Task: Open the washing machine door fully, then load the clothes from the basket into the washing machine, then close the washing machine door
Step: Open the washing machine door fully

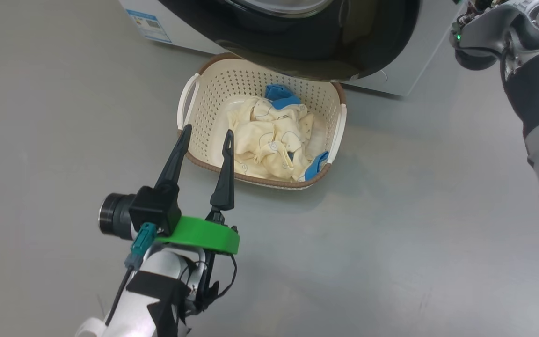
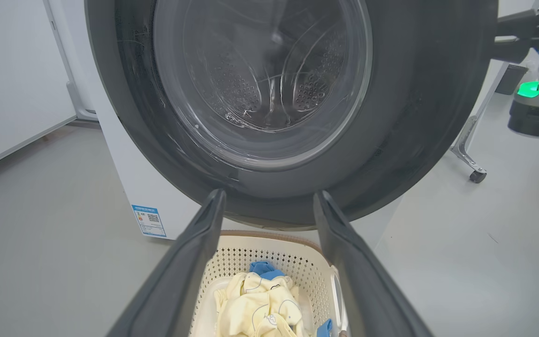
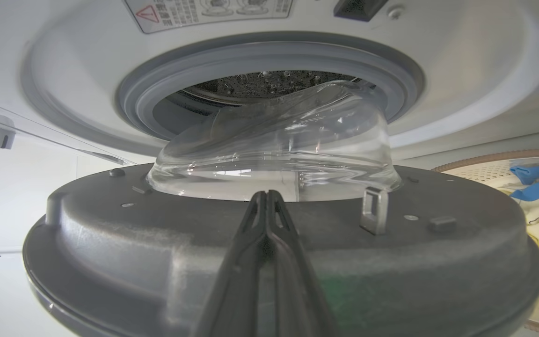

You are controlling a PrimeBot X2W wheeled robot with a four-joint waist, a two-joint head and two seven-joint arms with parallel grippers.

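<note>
The washing machine (image 1: 400, 70) stands at the top with its door (image 1: 297, 51) part open, the black rim hanging over the far edge of the basket (image 1: 204, 107). Cream-yellow and blue clothes (image 1: 269, 135) lie in the basket. My left gripper (image 1: 207, 132) is open and empty, its tips above the basket's near left rim. In the left wrist view it (image 2: 269, 196) points at the door's (image 2: 414, 117) outer face. My right gripper (image 3: 265, 194) is shut and empty, behind the door's grey inner side (image 3: 157, 262), tips by the glass bowl (image 3: 274, 154); contact is unclear.
Open grey floor lies to the left and in front of the basket. A blue label sticker (image 2: 149, 221) marks the machine's lower corner. A wheeled metal stand leg (image 2: 470, 159) sits right of the machine. The door's latch hook (image 3: 375, 210) sticks up right of my right fingers.
</note>
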